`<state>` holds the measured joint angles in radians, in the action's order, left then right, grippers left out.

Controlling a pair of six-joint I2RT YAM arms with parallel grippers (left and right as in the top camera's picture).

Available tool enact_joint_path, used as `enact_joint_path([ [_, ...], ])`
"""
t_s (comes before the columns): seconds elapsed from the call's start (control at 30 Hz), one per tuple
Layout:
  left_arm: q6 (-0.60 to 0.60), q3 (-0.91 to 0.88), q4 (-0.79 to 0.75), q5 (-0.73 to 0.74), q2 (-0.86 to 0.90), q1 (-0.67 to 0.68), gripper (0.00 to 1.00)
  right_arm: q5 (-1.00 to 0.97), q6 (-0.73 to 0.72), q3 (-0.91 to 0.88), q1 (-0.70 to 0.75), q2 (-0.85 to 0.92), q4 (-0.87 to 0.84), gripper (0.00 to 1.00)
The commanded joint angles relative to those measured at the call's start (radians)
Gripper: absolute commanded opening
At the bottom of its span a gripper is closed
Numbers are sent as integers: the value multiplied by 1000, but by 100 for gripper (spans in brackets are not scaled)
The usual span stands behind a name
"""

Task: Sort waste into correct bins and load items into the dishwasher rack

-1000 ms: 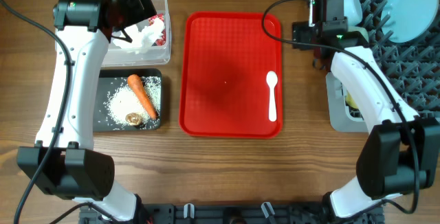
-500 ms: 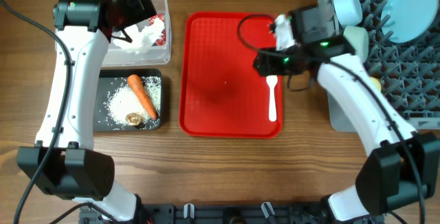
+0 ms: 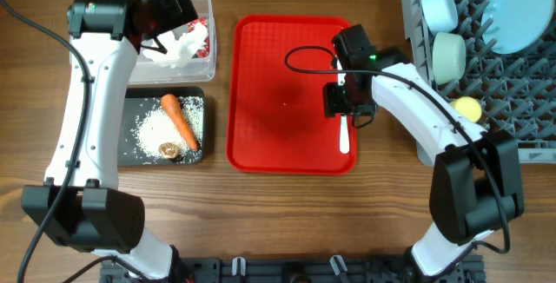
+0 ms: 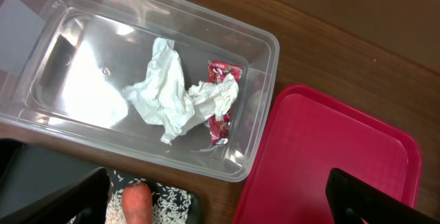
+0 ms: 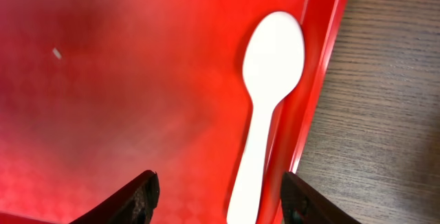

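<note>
- Straddling white spoon (image 5: 271, 66) handle, lower centre of frame, with right gripper (image 5: 218, 200) jaws parted, not touching.
- Hovering with left gripper (image 4: 216, 203) spread wide, clear tub (image 4: 261, 52) upper left.

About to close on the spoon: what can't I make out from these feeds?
Overhead: bowl of the spoon, hidden under the right gripper.
Right wrist: the spoon handle's end, cut off by the bottom edge.
Left wrist: most of the carrot, cut off by the bottom edge.
</note>
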<state>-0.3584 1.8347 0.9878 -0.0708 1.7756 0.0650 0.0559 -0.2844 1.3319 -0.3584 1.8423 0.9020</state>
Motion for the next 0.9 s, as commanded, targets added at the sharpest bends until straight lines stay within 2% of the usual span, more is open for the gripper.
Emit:
enact_joint_path([
  [0.0,-16,-2,-3,-10,3,-3,100,-33,-30,-35,2,17,-28,58],
  [0.17,-16,-2,-3,-10,3,-3,100,-30,-34,-94,-3,17,-85,52],
  [0.5,-16,-2,-3,-10,3,-3,100,-33,-56,-187,-4,17,-167,51],
  [0.6,-16,-2,-3,-10,3,-3,100,-32,-57,-224,-4,17,-202,48],
  [0.87,-16,-2,-3,-10,3,-3,100,-18,-58,-293,-4,17,-198,42],
])
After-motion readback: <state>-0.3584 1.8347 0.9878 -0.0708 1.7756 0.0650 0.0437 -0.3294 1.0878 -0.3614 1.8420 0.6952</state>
